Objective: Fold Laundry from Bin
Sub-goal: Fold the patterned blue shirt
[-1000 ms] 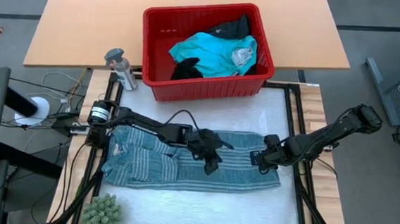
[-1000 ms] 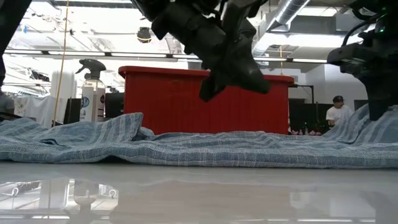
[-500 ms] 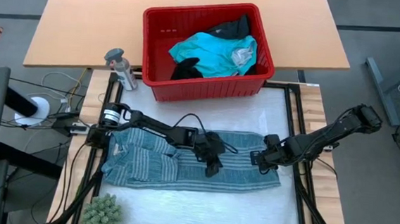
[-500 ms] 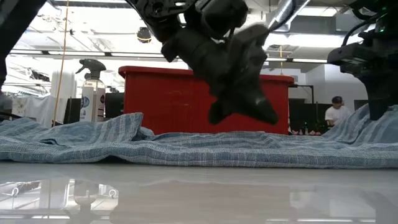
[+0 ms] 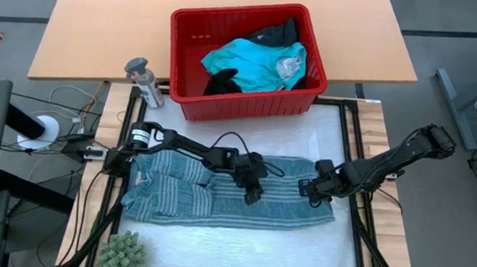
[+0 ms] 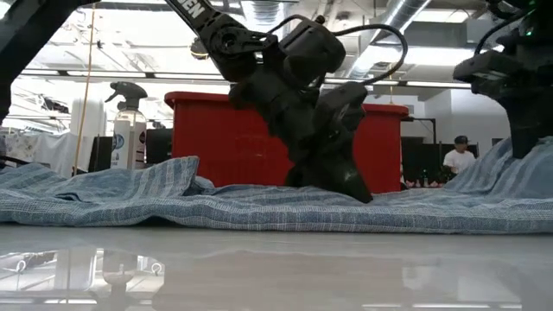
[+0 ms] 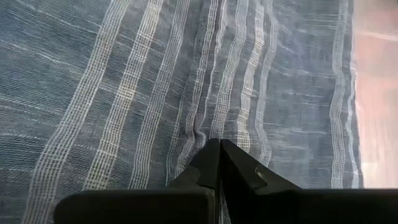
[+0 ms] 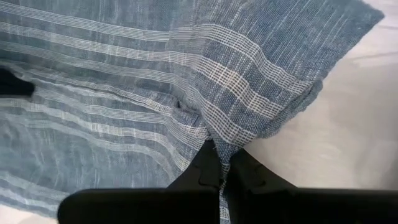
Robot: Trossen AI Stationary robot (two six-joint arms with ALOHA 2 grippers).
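My left gripper (image 7: 219, 149) has its fingers pressed together, tips down on the blue-grey striped garment (image 5: 218, 191); a small pucker of cloth sits right at the tips, but I cannot tell whether any fabric is actually pinched between them. In the low view that gripper (image 6: 350, 186) touches the cloth near the middle of the spread, tilted steeply downward. My right gripper (image 8: 221, 155) is clenched on a raised fold at the garment's edge, the cloth bunching up around the fingers. From above, the right gripper (image 5: 310, 189) sits at the garment's right end, and in the low view the cloth rises there toward the arm.

The striped garment lies spread flat and wide across the white work surface (image 5: 297, 255), wrinkled at its left end. Behind it stands the red bin (image 5: 240, 104), touching the far edge of the work area, with a turquoise garment (image 5: 252, 63) and black garments (image 5: 223, 85) heaped inside. A grey spray bottle (image 5: 144, 81) stands just beside the bin's left side. A small green plant (image 5: 120, 256) sits at the near left corner. In the low view a person (image 6: 458, 157) shows in the room far behind.
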